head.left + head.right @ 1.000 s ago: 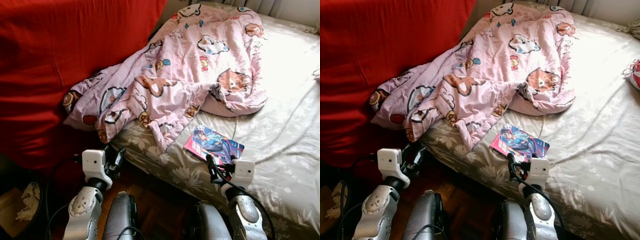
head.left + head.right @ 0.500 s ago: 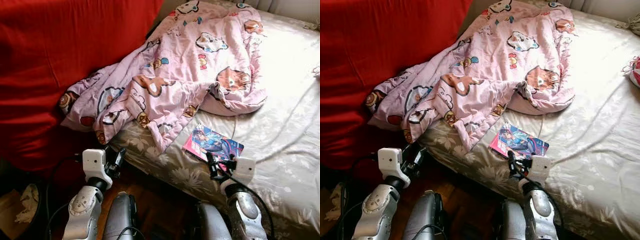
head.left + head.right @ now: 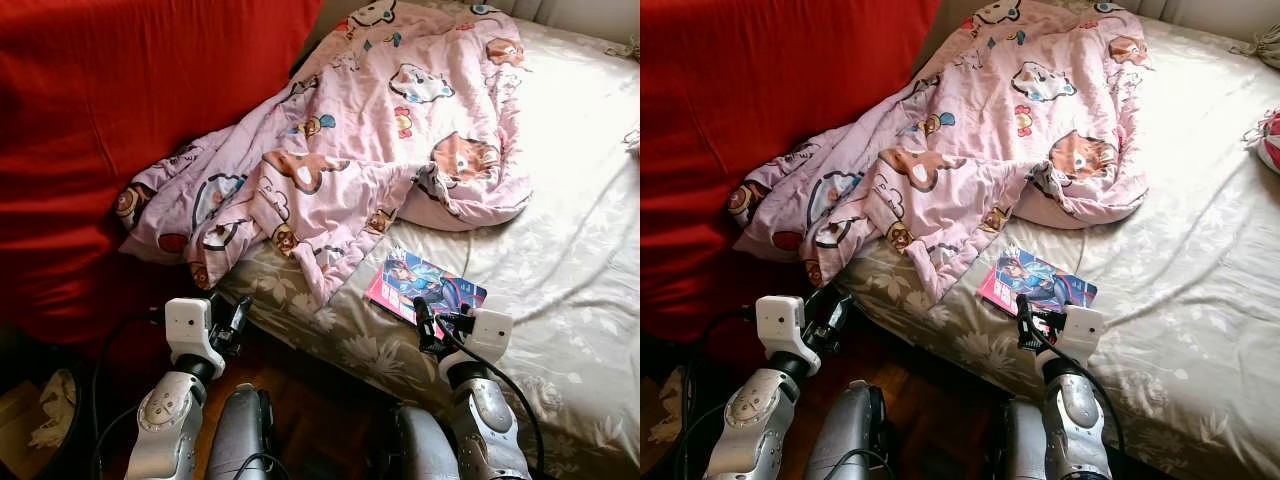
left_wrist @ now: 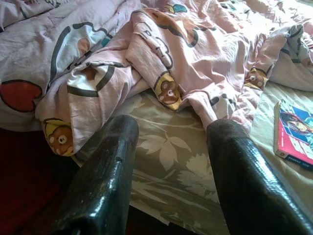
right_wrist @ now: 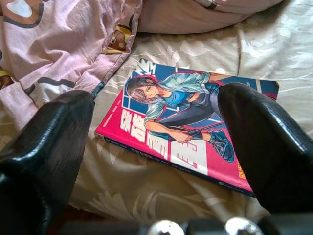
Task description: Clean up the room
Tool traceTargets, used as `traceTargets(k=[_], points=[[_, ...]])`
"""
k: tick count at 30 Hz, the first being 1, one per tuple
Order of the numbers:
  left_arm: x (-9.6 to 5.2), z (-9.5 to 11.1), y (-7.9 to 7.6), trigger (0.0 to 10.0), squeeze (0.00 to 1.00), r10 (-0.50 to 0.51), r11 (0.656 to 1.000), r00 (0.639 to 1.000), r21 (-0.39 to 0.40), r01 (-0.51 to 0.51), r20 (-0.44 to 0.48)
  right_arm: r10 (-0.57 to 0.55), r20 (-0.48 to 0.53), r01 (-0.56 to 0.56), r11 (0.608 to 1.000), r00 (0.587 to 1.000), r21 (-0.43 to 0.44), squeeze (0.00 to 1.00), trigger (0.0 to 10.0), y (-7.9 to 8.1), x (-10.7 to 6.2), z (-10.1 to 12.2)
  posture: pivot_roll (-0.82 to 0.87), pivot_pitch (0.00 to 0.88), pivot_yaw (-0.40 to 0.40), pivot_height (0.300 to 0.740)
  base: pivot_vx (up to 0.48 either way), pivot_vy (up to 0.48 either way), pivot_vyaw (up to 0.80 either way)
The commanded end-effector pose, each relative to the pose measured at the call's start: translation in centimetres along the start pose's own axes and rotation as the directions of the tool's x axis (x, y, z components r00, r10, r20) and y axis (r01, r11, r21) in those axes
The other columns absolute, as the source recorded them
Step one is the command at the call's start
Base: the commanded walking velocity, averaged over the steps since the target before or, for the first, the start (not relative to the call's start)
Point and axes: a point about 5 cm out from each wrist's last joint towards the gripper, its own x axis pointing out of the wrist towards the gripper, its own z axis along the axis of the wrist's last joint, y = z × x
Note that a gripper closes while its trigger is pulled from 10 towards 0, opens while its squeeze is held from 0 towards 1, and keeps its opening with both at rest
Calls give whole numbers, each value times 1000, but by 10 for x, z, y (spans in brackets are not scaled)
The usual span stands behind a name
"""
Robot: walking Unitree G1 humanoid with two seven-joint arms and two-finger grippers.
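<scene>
1. The right tool [image 3: 1024,322] hovers at the near edge of the bed [image 3: 1200,250], just short of a comic book [image 3: 1037,281] that lies flat on the floral sheet. In the right wrist view the book [image 5: 188,120] sits directly ahead, between the two black fingers [image 5: 264,142], which are spread wide apart and hold nothing.

2. The book lies just beyond the right tool, slightly farther onto the bed. Its long axis runs from far-left to near-right across the scene, so its near-right corner and one long edge face the tool. The cover is pink and blue with a drawn figure.

3. The right arm is clearly the nearer one. The left tool [image 3: 232,322] hangs well to the left of the book, over the dark gap between the bed and the red fabric, and its fingers [image 4: 105,181] are also spread apart and empty, aimed at the bed's edge.

4. A crumpled pink quilt [image 3: 370,140] printed with cartoon bears covers the far-left part of the bed. One hanging corner of the quilt reaches down just left of the book, close to but apparently not on it.

5. A large red cloth surface [image 3: 130,130], probably a headboard or curtain, fills the left side. Wooden floor [image 3: 310,410] shows near, below the bed.

6. Judging from this, nothing blocks the right tool's straight path to the book; the quilt corner is the closest thing that could be snagged.
</scene>
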Motion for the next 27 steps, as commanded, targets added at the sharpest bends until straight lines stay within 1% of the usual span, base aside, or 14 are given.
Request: traceTargets(k=[1,5,9,10,13,15,17,20,24,27], points=[[-2,-3,-2,10000,0,-7,1000,1000,-15,7,-16,-9,-28,9,1000,1000,1,0,10000,-4,-3,-5,51,249,3,612,244,0,0],[-2,-3,-2,10000,0,-8,1000,1000,-15,8,-17,15,-29,-15,1000,999,-12,0,10000,-1,-1,-4,49,251,4,612,261,0,0],[-2,-4,-2,10000,0,-9,1000,1000,-16,9,-24,50,-36,-50,999,998,-6,0,10000,2,-3,-6,42,253,10,612,274,0,0],[-2,-5,-2,10000,0,-10,1000,1000,-17,9,-26,81,-41,-82,996,996,-22,0,10000,3,-4,-6,42,253,10,612,277,0,0],[-1,-4,-2,10000,0,-13,1000,1000,-18,13,-25,101,-42,-103,993,994,-50,0,10000,1,-5,-4,37,254,6,612,277,0,0],[-1,-4,-2,10000,0,-13,1000,1000,-18,12,-24,97,-42,-100,994,994,-50,0,10000,0,-5,-3,37,254,5,612,277,0,0],[-1,-4,-3,10000,0,-14,1000,1000,-19,13,-22,60,-29,-61,998,998,-25,0,10000,-4,-4,-2,39,255,10,612,279,0,0],[-1,-4,-4,10000,0,-17,1000,1000,-21,17,-23,58,-25,-58,998,998,-8,0,10000,1,-5,-4,35,258,16,612,289,0,0],[-1,-4,-4,10000,0,-21,1000,1000,-20,20,-23,60,-18,-60,998,998,-9,0,10000,5,-5,-4,35,257,17,612,295,0,0],[0,-3,-2,10000,0,-18,1000,1000,-18,18,-22,-19,-6,19,1000,1000,20,0,10000,-2,-2,-2,43,257,14,612,284,0,0]])
